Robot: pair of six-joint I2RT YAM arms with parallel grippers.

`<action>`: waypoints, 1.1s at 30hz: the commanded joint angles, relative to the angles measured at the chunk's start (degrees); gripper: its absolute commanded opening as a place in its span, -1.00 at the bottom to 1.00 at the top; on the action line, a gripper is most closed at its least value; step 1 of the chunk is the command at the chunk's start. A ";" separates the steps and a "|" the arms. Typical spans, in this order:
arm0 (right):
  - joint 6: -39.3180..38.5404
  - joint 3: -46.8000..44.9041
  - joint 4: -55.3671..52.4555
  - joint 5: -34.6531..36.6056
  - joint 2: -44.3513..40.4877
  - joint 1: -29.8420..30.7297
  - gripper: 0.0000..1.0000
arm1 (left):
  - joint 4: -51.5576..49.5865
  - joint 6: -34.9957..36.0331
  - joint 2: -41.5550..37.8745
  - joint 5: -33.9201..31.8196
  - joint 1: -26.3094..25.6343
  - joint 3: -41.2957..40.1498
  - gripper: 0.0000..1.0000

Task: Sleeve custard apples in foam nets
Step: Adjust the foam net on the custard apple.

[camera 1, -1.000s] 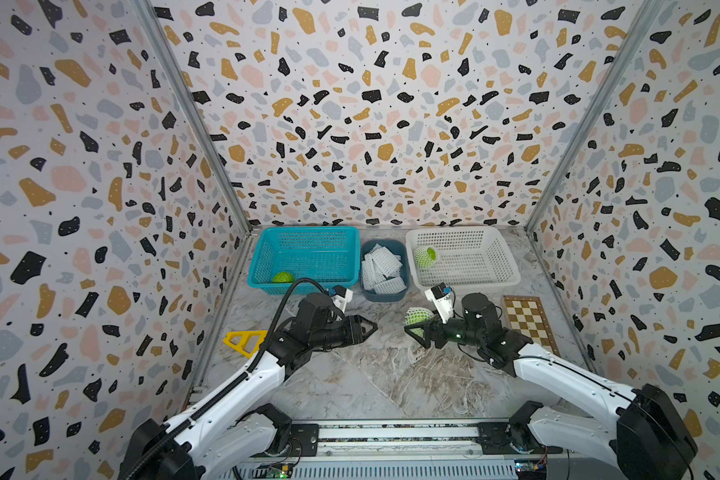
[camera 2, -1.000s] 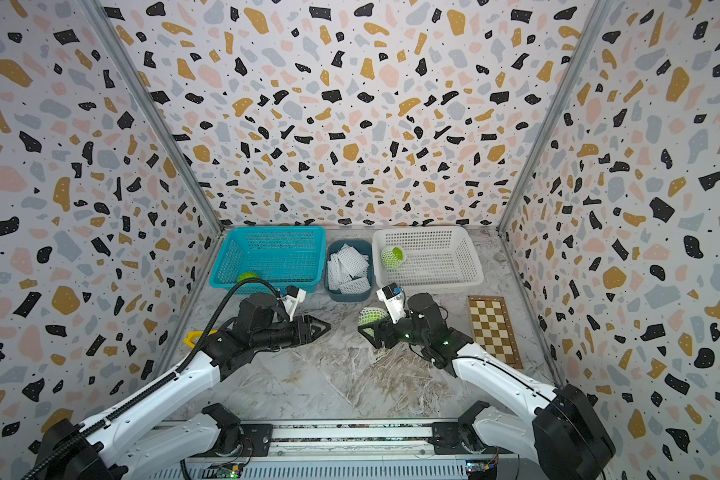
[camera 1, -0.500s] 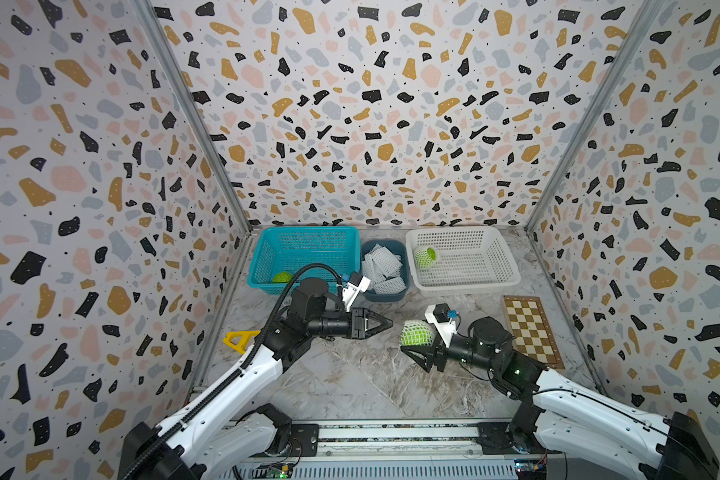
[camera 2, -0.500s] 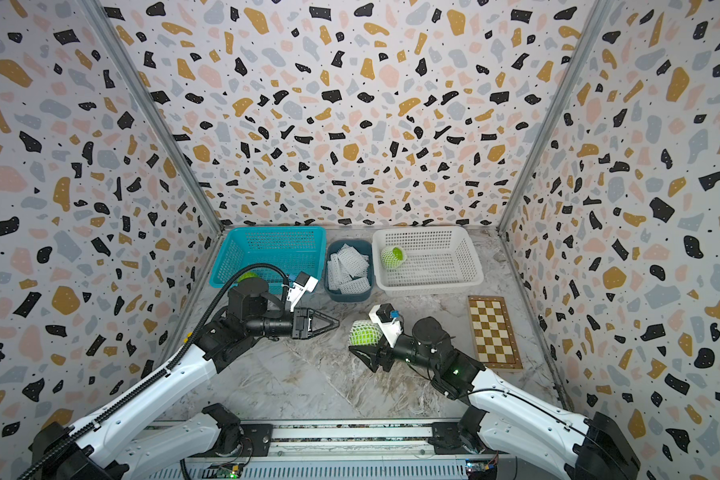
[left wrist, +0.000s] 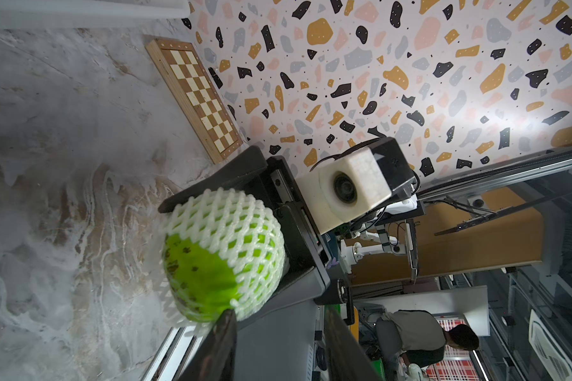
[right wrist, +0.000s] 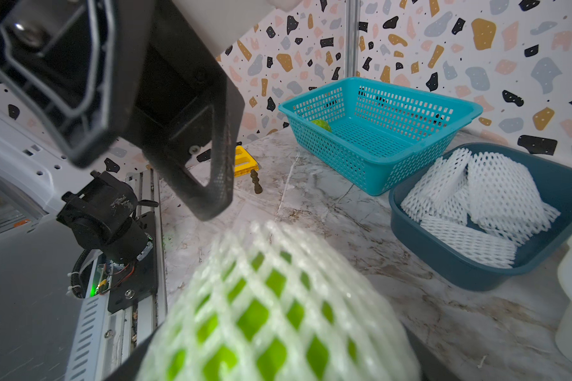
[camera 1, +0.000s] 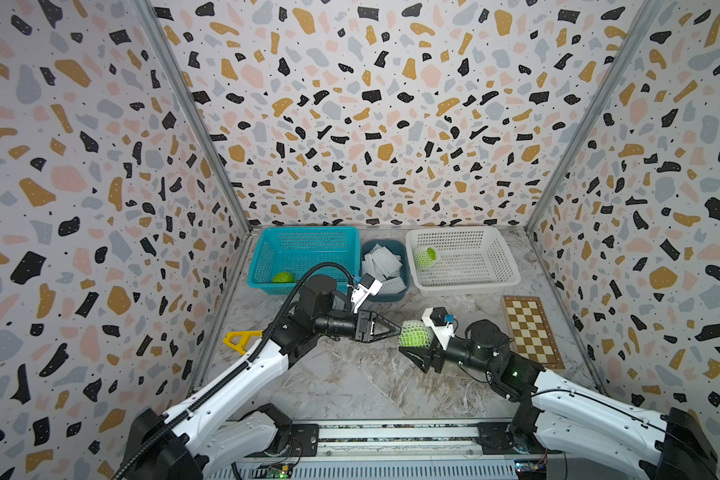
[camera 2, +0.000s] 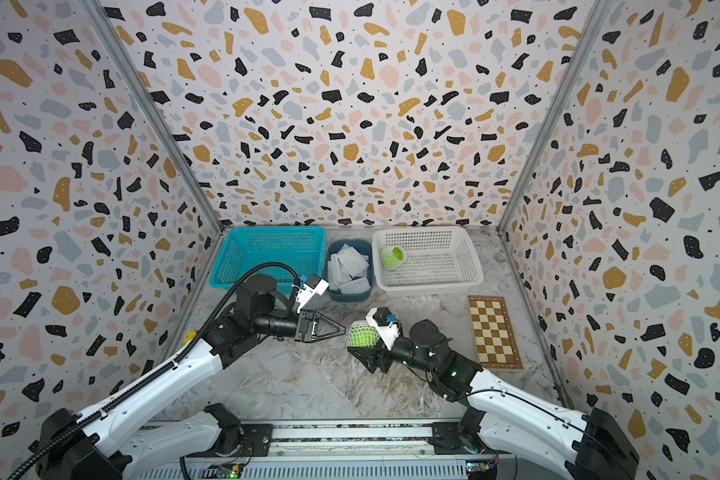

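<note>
- My right gripper (camera 1: 411, 337) clamps the custard apple (left wrist: 199, 273) over the worktop (camera 1: 350, 386); the foam net (left wrist: 225, 214) covers most of it, leaving a bare green end facing my left gripper (camera 1: 398, 329)
- My left gripper is part-open and empty, tips just beside the net's rim; I should pinch the rim alone and draw it gently over the bare end
- Net: soft diamond mesh, likely stretchy; fruit: round, glossy, dark-flecked

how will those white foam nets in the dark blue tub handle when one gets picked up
Probably floppy: the foam nets lie bent and slumped over each other in the tub. Likely very light, being mostly open mesh. Likely stretchy too: one hugs the custard apple with its holes widened.
</note>
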 commanded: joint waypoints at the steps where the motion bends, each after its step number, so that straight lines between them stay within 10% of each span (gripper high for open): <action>1: -0.89 2.39 0.51 0.66 -0.51 0.74 0.60 | 0.30 1.18 0.65 0.10 -0.26 1.95 -0.15; 26: -2.08 3.27 -1.00 3.05 -0.02 3.03 0.59 | 4.41 -1.21 5.06 -0.88 -3.60 2.05 -0.46; 33: -1.99 3.35 -1.44 3.33 -0.38 3.02 0.59 | 5.23 -1.41 5.48 -0.88 -3.77 1.69 -0.93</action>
